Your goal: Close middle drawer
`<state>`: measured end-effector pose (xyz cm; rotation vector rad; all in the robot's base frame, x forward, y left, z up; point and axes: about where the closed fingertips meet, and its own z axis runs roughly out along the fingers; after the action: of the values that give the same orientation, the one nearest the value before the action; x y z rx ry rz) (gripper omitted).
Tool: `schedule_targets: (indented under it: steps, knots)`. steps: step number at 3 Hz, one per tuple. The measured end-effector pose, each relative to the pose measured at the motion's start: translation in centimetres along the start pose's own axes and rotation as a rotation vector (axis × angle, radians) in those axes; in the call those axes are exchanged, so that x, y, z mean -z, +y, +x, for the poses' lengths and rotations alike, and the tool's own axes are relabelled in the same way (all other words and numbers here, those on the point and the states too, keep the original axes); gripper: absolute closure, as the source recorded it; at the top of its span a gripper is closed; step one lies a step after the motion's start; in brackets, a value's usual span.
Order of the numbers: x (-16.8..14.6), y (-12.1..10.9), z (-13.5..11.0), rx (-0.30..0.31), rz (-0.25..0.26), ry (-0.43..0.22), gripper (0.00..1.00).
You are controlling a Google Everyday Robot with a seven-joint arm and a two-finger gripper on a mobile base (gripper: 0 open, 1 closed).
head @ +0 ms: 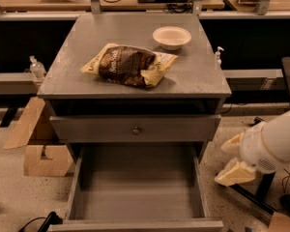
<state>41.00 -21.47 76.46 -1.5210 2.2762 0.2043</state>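
The middle drawer (135, 187) is pulled far out of the grey cabinet. Its long box body is empty, and its low front (135, 224) lies at the bottom edge of the view with the knob hidden. Above it, a taller grey drawer front with a brassy knob (136, 129) is closed. My gripper (230, 158) hangs to the right of the open drawer, outside its right wall and about level with it. Its cream fingers (234, 174) are spread apart, hold nothing, and touch nothing.
A chip bag (128, 65) and a white bowl (171, 36) sit on the cabinet top (198, 76). An open cardboard box lies on the floor at the left. Black stand legs (261, 197) and cables are at the right. A small bottle (36, 67) stands behind left.
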Motion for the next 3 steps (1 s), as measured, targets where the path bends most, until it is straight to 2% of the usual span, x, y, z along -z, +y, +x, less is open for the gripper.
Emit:
schedule_targets:
  steps: [1, 2, 3]
  knots:
    - [-6.5, 1.2, 2.6, -0.034, -0.045, -0.019, 0.65]
    - [-7.2, 1.1, 2.7, -0.038, -0.045, -0.024, 0.89]
    - [-8.6, 1.6, 2.8, -0.049, -0.059, -0.025, 1.00]
